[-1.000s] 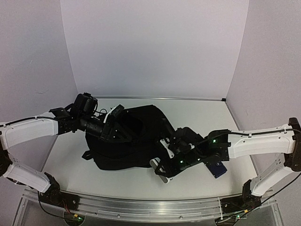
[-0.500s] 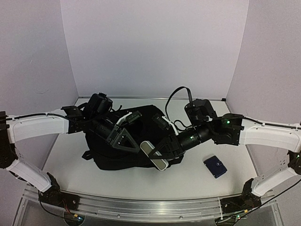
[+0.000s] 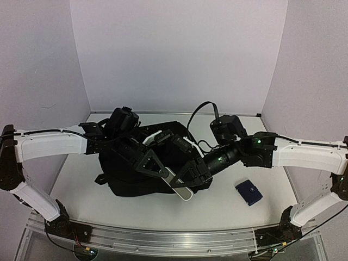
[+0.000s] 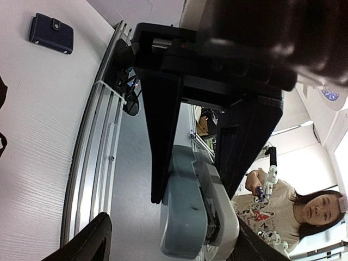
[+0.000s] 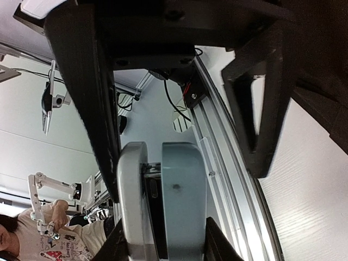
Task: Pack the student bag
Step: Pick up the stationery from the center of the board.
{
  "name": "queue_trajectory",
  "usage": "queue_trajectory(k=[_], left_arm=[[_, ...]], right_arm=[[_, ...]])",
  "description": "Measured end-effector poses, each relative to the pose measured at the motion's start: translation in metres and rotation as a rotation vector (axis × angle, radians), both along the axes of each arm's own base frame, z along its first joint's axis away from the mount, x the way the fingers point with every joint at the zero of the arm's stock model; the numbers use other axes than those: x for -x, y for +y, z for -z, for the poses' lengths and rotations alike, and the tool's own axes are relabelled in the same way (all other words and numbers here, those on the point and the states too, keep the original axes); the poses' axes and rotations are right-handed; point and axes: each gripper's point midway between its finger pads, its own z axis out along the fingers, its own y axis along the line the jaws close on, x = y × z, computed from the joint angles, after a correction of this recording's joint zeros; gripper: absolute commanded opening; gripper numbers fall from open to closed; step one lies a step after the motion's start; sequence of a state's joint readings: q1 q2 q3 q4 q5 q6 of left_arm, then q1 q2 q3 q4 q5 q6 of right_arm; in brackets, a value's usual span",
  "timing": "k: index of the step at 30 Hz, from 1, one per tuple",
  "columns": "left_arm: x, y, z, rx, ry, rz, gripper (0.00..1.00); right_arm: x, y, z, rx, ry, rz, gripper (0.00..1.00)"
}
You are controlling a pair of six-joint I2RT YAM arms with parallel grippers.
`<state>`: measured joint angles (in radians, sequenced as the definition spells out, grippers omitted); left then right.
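Note:
The student bag (image 3: 122, 176), a large black backpack, lies on the white table left of centre. A grey and white stapler (image 3: 182, 189) hangs above the bag's near right edge, between both grippers. My left gripper (image 3: 166, 175) is still open around it, closing; in the left wrist view its fingers (image 4: 193, 196) stand on both sides of the stapler (image 4: 190, 228). My right gripper (image 3: 191, 176) is shut on the same stapler. In the right wrist view (image 5: 187, 185) both its fingers grip the stapler (image 5: 179, 206).
A dark blue wallet (image 3: 248, 192) lies on the table to the right of the bag, also in the left wrist view (image 4: 50, 32). An aluminium rail (image 3: 163, 236) runs along the table's near edge. White walls close the back and sides.
My right gripper lifted the stapler from the table in front of the bag and carried it up and left. My left gripper moved right and is closing on it. The right jaws have stayed shut.

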<state>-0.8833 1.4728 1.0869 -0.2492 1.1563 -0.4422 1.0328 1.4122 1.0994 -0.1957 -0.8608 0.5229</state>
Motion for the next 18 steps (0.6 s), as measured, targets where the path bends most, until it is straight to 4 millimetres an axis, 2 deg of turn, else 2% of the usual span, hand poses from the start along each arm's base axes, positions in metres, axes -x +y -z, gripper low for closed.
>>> queue_trajectory(k=[9, 18], left_arm=[[0.0095, -0.0033, -0.0038, 0.014, 0.036, 0.048, 0.47], [0.0090, -0.0055, -0.0082, 0.036, 0.032, 0.051, 0.25]], right_arm=[[-0.0004, 0.0018, 0.0012, -0.002, 0.006, -0.002, 0.26], [-0.0024, 0.0012, 0.0017, 0.003, 0.031, 0.006, 0.27]])
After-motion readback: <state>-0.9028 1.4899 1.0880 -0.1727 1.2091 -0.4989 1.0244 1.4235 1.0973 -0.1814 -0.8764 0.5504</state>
